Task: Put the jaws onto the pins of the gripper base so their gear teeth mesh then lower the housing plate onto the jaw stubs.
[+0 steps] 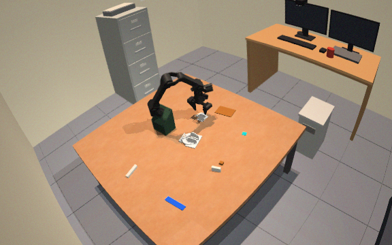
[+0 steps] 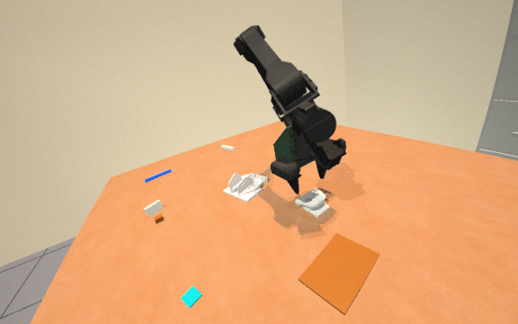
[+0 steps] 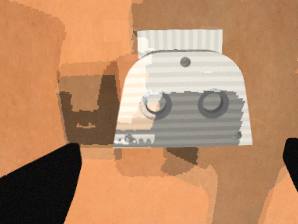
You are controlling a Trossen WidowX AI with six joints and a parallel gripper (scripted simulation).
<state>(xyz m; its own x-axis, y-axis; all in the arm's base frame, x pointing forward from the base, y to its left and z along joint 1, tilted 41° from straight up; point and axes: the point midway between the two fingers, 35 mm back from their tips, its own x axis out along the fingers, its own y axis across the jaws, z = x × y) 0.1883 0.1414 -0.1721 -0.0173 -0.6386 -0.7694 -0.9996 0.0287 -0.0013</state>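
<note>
A white ribbed part, apparently the housing plate (image 1: 201,117) (image 2: 317,209) (image 3: 182,77), lies on the table with a rounded edge, two round features and a ribbed block at its top edge in the wrist view. My gripper (image 1: 200,111) (image 2: 309,185) (image 3: 185,152) is open and empty just above it, one finger to each side. The white gripper base (image 1: 194,145) (image 2: 245,197) lies apart from it, nearer the middle of the table. Curved white jaws (image 1: 192,138) (image 2: 245,184) are on that base; whether they sit on its pins and their teeth mesh is too small to tell.
An orange sheet (image 1: 225,111) (image 2: 340,272) lies beside the housing plate. Farther off lie a cyan square (image 1: 244,133) (image 2: 192,296), a white block (image 1: 216,169) (image 2: 153,208), a small orange block (image 1: 221,162) (image 2: 158,219), a white bar (image 1: 131,171) (image 2: 227,148) and a blue strip (image 1: 175,203) (image 2: 158,175).
</note>
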